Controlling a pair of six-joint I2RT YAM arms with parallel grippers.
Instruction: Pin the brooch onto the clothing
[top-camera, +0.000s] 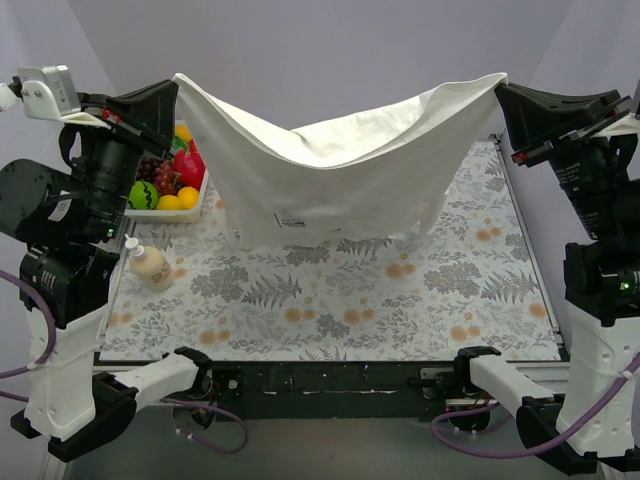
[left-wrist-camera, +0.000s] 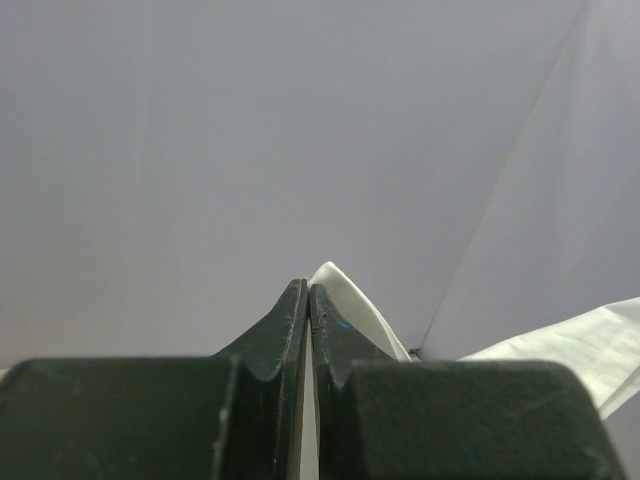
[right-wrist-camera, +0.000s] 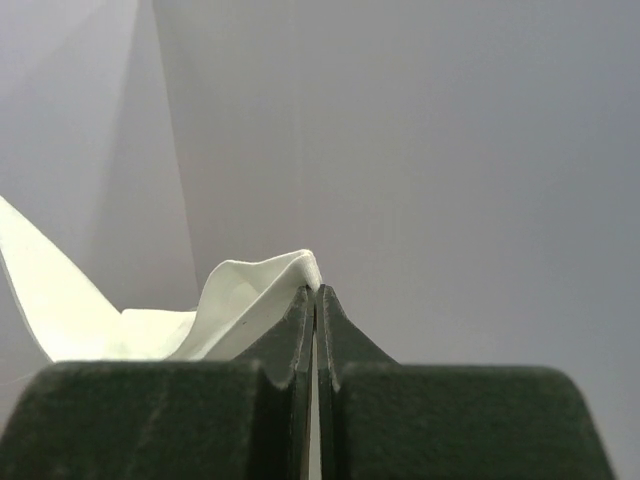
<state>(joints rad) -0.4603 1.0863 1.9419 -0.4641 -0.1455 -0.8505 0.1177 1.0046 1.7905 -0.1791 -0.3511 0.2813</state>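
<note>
Nearest the arm bases lies the floral mat (top-camera: 330, 300). A small cream bottle (top-camera: 150, 268) stands near its left edge, and just behind that is a white tray (top-camera: 196, 211) of toy fruit. Beyond those the white T-shirt (top-camera: 340, 170) hangs in the air like a sagging hammock. Its lowest fold seems to brush the mat, and a small label (top-camera: 290, 220) shows low on the near side. At the far upper corners, the left gripper (top-camera: 174, 86) and the right gripper (top-camera: 500, 84) each have their jaws pressed together on a thin fold of fabric (the wrist views show only a sliver of cloth past the tips). The brooch is not visible in any view, and I cannot tell whether it lies hidden behind the shirt.

The bites look shallow, so pulling the arms further apart could let a corner slip, and the shirt would drop in a heap. If the left side drifts while lowering, the cloth could drape over the tray or tip the bottle. I cannot tell which side is the front, so the shirt may land wrong side up.
</note>
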